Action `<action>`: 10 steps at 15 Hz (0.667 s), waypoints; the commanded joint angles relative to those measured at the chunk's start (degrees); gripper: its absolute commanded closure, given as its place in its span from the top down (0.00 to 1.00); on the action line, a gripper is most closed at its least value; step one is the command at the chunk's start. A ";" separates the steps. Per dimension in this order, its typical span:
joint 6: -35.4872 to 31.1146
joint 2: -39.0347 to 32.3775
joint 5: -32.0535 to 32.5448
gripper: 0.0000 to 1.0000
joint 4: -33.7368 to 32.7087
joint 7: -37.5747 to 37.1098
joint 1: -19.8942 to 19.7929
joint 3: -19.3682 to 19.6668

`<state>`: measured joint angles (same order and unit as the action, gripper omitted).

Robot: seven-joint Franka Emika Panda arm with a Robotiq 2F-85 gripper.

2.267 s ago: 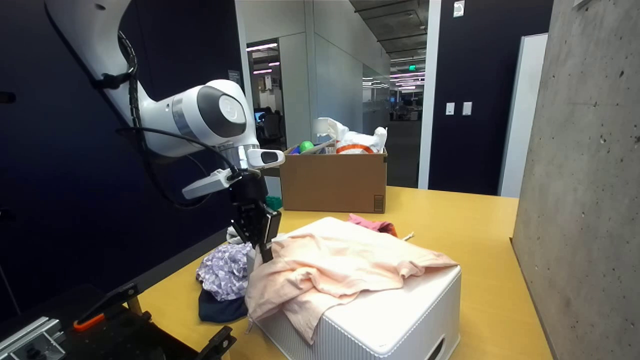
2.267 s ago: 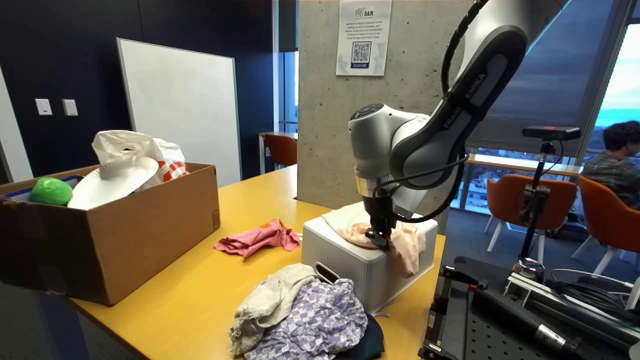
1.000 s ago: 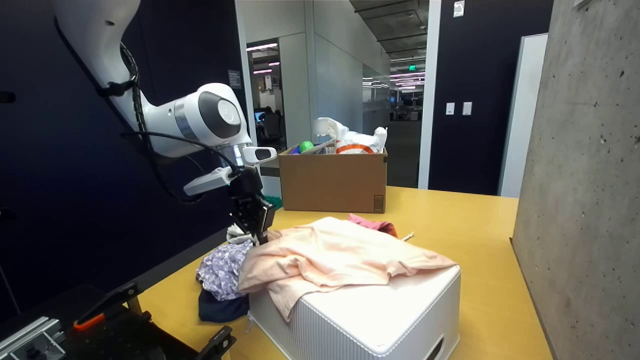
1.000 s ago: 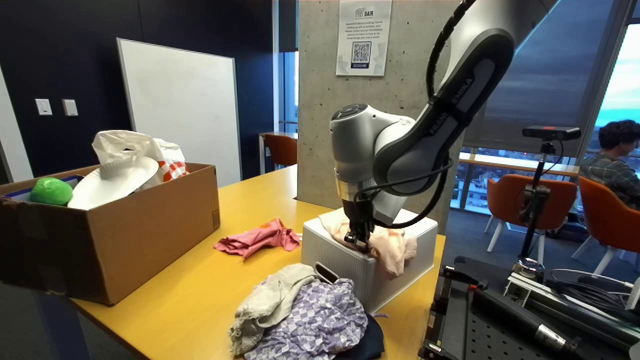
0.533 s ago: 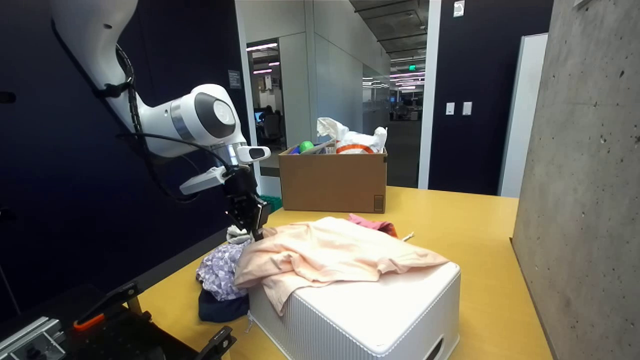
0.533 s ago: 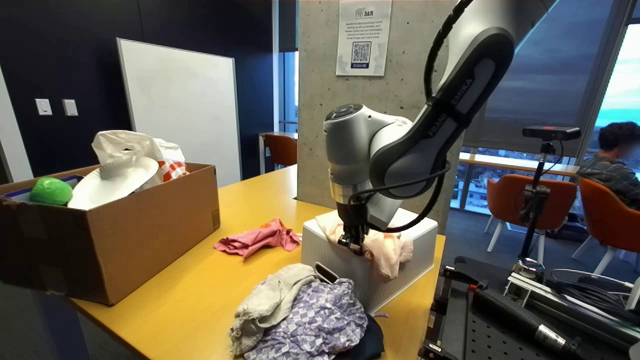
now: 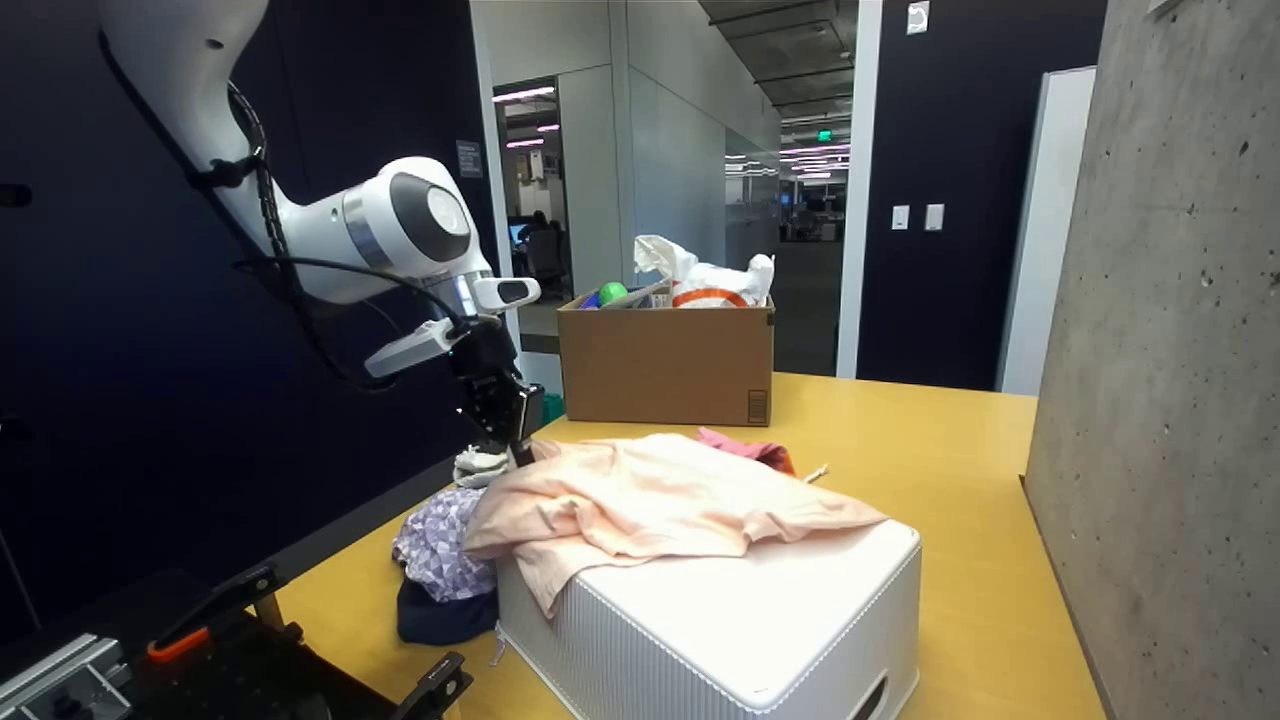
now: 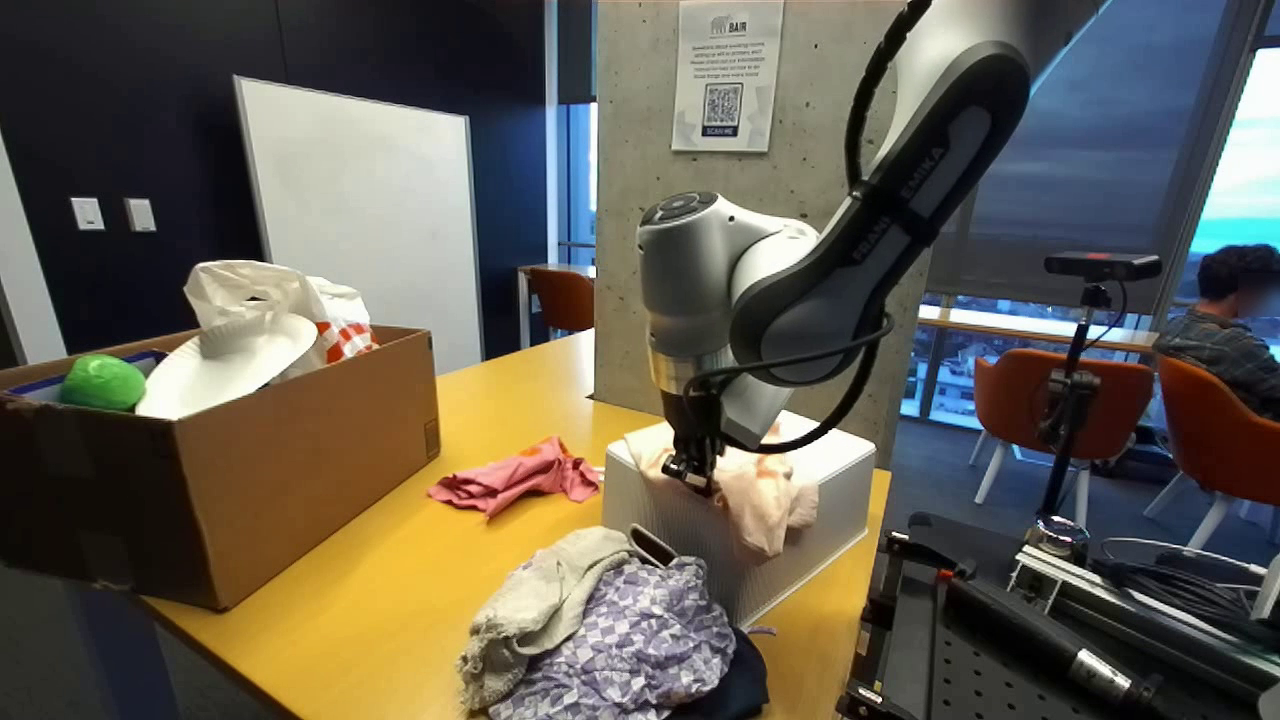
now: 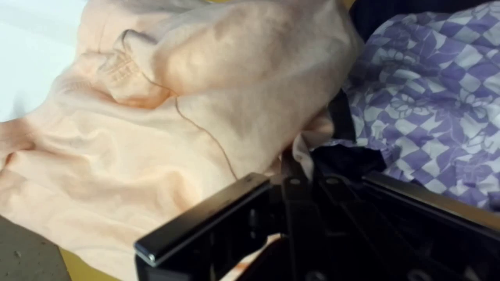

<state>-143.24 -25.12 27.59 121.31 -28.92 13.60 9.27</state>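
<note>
Your gripper [image 9: 307, 171] is drawn in to a narrow pinch, with a thin fold of the peach cloth [image 7: 650, 500] caught between its tips. The cloth lies rumpled across the top of the white box [image 7: 760, 620], one part hanging over the ribbed side. Expect it to feel light, soft and limp: it should trail and bunch rather than lift flat, and a single layer could slip out. Its seam [image 9: 207, 134] or a doubled fold looks the firmer hold. Mind the white box's rim and corner, where the hanging part could drag, and the purple cloth [image 8: 640, 630] below, just beside that side. Farther off, the table [image 7: 970, 560] offers room toward the column [image 7: 1160, 330], while the pink cloth [image 8: 520, 478] lies between the white box and the cardboard box [image 8: 320, 465].
</note>
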 commanded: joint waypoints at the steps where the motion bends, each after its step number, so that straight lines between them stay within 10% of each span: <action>1: 4.77 3.19 1.87 0.01 -3.27 1.11 -0.40 1.68; 10: 21.05 0.53 -1.38 0.01 -28.28 16.04 -12.99 2.93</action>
<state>-126.48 -20.36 28.04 102.40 -18.35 4.90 12.45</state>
